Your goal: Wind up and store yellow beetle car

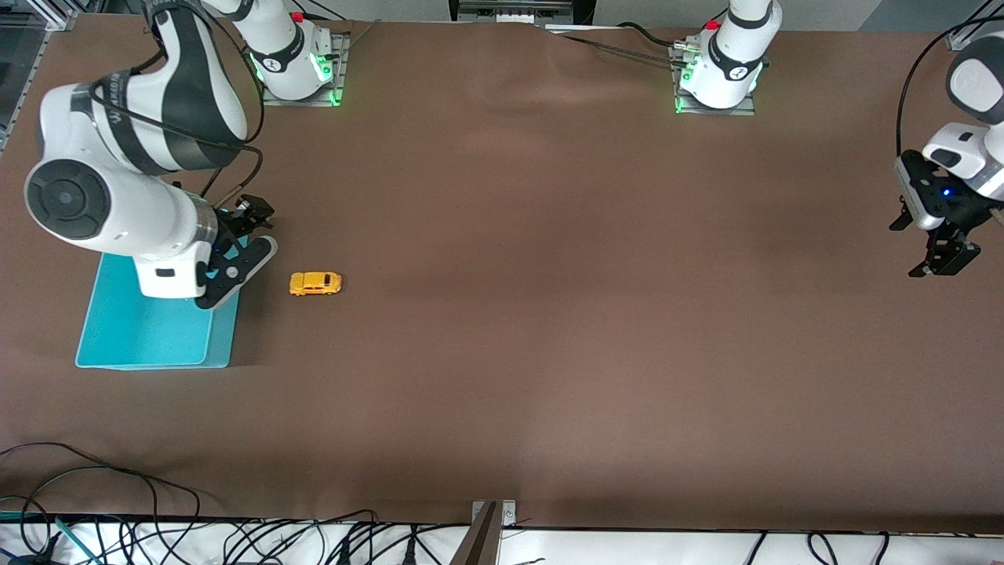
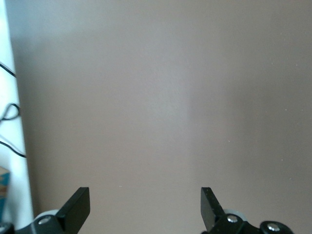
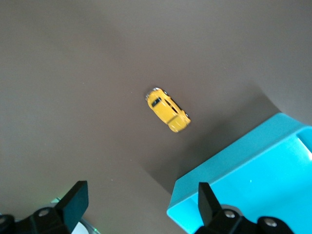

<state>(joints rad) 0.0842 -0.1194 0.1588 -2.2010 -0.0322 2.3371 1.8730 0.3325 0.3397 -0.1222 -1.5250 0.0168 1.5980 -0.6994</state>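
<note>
Resting on the table: the yellow beetle car point(image 1: 315, 283) sits on its wheels on the brown table point(image 1: 549, 314), toward the right arm's end, untouched by either gripper.
Car and bin: the car lies just beside the turquoise bin point(image 1: 149, 333), apart from it, on the side of the bin that faces the left arm's end of the table.
Car in the right wrist view: the yellow beetle car point(image 3: 168, 110) shows whole, with dark windows, on bare table near one corner of the turquoise bin point(image 3: 253, 180).
Bin: a deep open box with tall walls, standing flat on the table; the part of its inside that shows holds nothing.
Right gripper: the right gripper point(image 1: 235, 263) hangs in the air over the edge of the bin that is closest to the car, fingers spread wide apart with nothing between them; the same wide gap shows in the right wrist view point(image 3: 141, 200).
Left gripper: the left gripper point(image 1: 941, 251) hangs over the left arm's end of the table, well apart from the car and the bin, and this arm is moving.
Left gripper fingers: spread wide with nothing between them point(image 2: 146, 207); under them only bare table shows.
Cables: a tangle of black cables point(image 1: 196, 537) lies along the table edge closest to the front camera.
</note>
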